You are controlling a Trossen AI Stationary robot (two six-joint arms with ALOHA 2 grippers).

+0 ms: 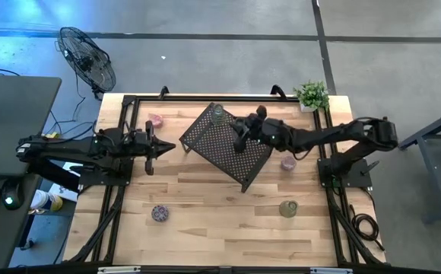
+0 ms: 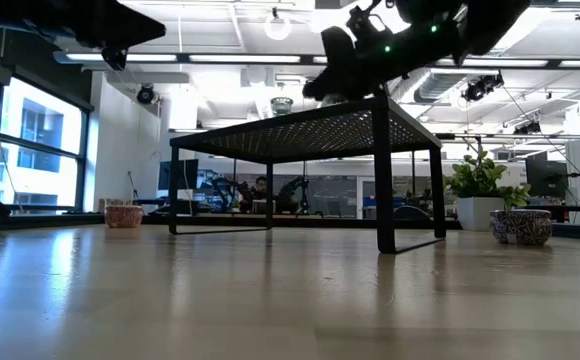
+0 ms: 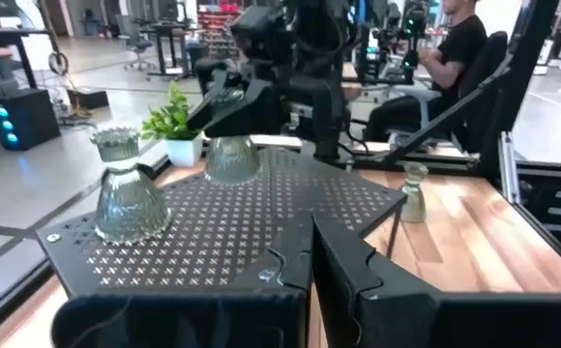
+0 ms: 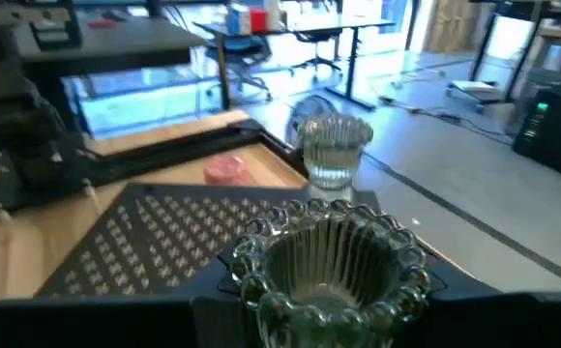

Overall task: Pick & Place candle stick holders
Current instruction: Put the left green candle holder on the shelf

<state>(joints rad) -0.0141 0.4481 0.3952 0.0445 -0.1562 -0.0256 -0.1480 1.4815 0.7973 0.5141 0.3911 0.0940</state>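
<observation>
High view has the right arm stretched out low across the black perforated rack (image 1: 226, 144), its right tool (image 1: 241, 131) clamped on a clear glass candle stick holder (image 4: 331, 271) over the rack top. Another clear holder (image 1: 218, 114) stands at the rack's far corner. Left arm lies level along the table (image 1: 205, 228), left tool (image 1: 164, 147) pinched together, empty, just short of the rack.

The right gripper's fingers (image 4: 213, 319) are hidden under the clear glass holder (image 4: 331, 266).
</observation>
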